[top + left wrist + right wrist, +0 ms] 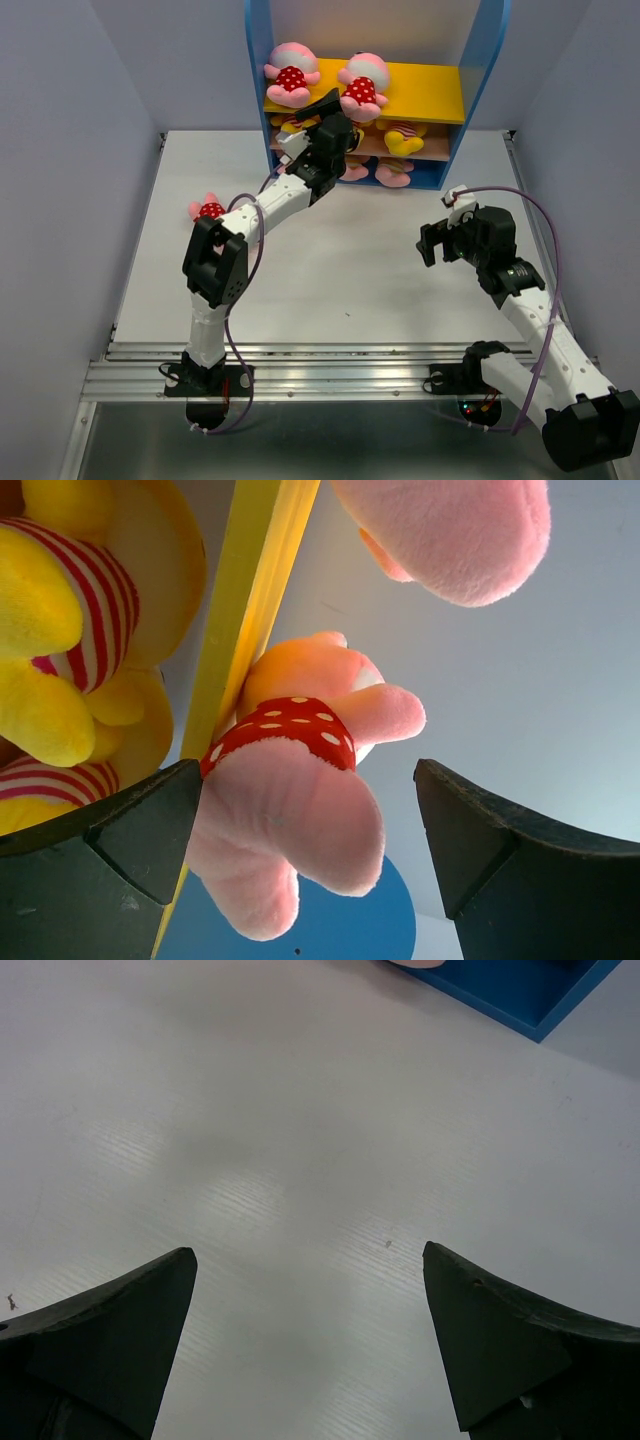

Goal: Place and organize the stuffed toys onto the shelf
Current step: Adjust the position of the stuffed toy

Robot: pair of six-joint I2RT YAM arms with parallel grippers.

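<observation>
The shelf [480,70] has blue side panels and stands at the back. Two pink pigs in red dotted outfits [291,73] [363,88] sit on its yellow upper board [430,95]. Yellow bears [403,135] lie on the middle board and pink pigs [393,173] on the blue base, partly hidden by my left arm. Another red-dotted pig [208,209] lies on the table at the left. My left gripper [330,108] is open at the yellow board; the right-hand pig [300,810] sits between its fingers [150,830], ungripped. My right gripper [432,243] is open and empty over the table.
In the left wrist view a yellow bear [70,610] lies below the yellow board's edge [250,600], and the other pig [450,530] is above. The right wrist view shows the white table [300,1140] and a corner of the shelf's blue base [520,990]. Grey walls enclose the table.
</observation>
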